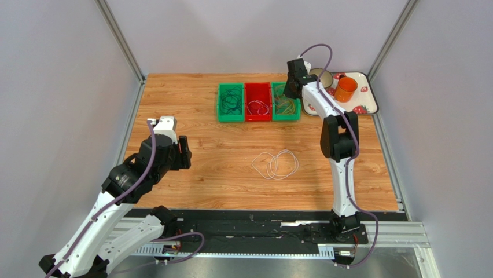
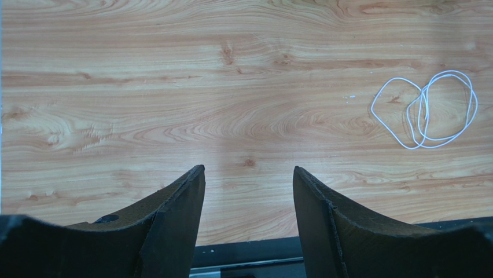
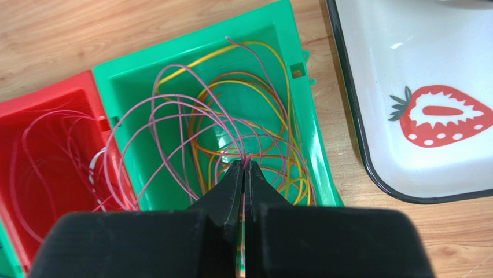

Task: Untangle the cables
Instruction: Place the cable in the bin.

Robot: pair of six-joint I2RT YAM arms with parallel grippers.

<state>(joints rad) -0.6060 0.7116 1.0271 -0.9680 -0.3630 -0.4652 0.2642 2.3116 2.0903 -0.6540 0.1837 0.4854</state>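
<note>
R gripper [image 3: 245,166] pinching purple cables [image 3: 231,130], green bin [image 3: 319,162]

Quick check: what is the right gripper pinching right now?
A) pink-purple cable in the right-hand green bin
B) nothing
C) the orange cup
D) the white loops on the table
A: the right gripper is shut on pink-purple cable strands over the right-hand green bin, while the white loops lie apart on the table.

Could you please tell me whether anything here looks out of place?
Yes: white cables lie loose on the table, outside the bins. The right gripper pinches purple cables whose loops spill over the right green bin's wall toward the red bin.
</note>
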